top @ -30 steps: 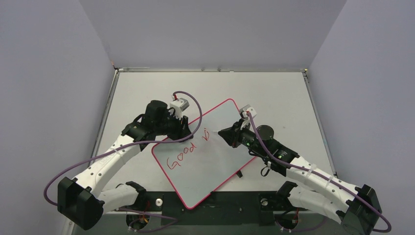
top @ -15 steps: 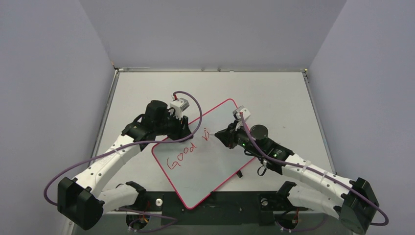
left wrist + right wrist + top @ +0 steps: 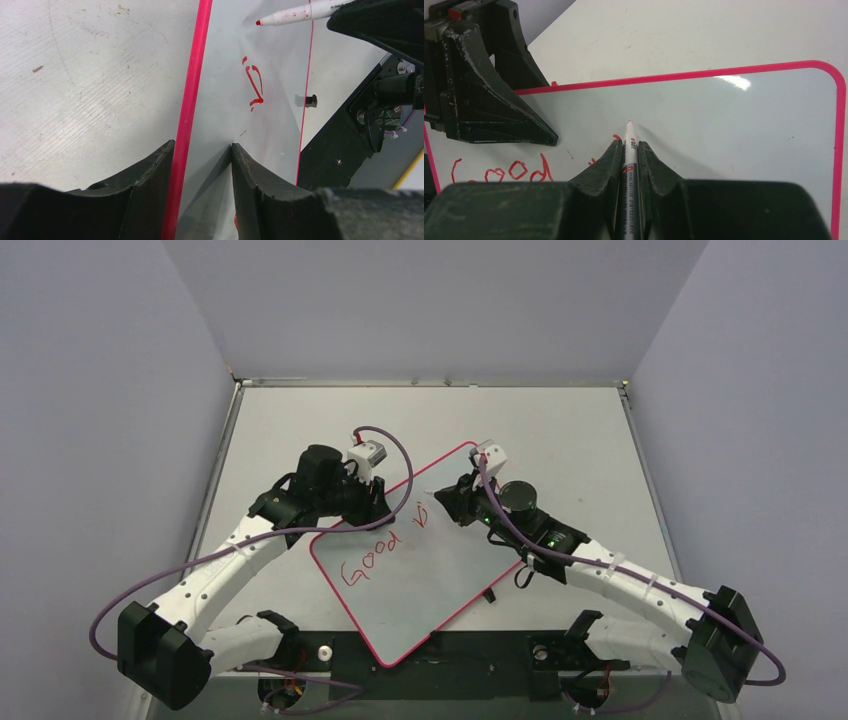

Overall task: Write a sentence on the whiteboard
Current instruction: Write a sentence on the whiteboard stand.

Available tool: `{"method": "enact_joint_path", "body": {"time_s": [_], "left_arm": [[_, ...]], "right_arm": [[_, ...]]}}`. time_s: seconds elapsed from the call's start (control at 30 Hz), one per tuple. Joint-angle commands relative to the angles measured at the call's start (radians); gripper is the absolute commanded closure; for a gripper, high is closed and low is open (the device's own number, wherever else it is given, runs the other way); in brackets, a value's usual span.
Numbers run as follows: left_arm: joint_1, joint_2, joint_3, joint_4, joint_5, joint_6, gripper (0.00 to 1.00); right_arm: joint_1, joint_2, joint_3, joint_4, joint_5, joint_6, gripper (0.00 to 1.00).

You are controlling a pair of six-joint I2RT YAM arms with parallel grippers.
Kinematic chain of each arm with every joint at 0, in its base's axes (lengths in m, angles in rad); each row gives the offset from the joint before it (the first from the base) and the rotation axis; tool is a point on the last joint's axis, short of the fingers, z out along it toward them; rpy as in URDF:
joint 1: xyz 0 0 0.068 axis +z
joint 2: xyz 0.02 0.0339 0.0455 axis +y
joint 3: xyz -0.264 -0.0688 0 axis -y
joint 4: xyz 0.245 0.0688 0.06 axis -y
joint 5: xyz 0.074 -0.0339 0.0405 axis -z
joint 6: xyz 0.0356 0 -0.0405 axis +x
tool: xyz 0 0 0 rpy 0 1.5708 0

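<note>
The whiteboard point(image 3: 430, 575), pink-framed, lies slantwise on the table between both arms. The sentence point(image 3: 372, 560) in red reads "Good", followed by a small "vi" point(image 3: 255, 87). My left gripper point(image 3: 202, 145) is open and straddles the board's pink frame point(image 3: 192, 90). One finger is on the table side, and the other fingertip point(image 3: 235, 155) touches the board. My right gripper point(image 3: 629, 142) is shut on a white marker point(image 3: 629, 131). The marker's red tip points at bare board just beyond the "vi". The left wrist view shows the marker point(image 3: 295, 14) at the top.
A small black clip point(image 3: 490, 595) sticks out from the board's right long edge. The black mounting plate point(image 3: 480, 650) runs along the near table edge. Grey walls enclose the table point(image 3: 560, 430) on three sides.
My right gripper has carried the marker away from the "vi", up the board toward its far corner. No new stroke shows. The left arm has not moved.
</note>
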Motion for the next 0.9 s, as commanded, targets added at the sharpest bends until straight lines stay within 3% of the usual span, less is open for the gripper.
{"method": "enact_joint_path", "body": {"time_s": [0.0,0.43,0.87], "left_arm": [[0.005,-0.028,0.006,0.020,-0.110,0.072,1.00],[0.005,-0.029,0.006,0.020,-0.114,0.074,1.00],[0.005,-0.027,0.007,0.020,-0.112,0.074,1.00]], "right_arm": [[0.006,0.027,0.069,0.027,0.057,-0.021,1.00],[0.007,0.111,0.073,0.007,0.085,-0.013,1.00],[0.086,0.042,0.001,-0.059,0.158,0.001,1.00]]}}
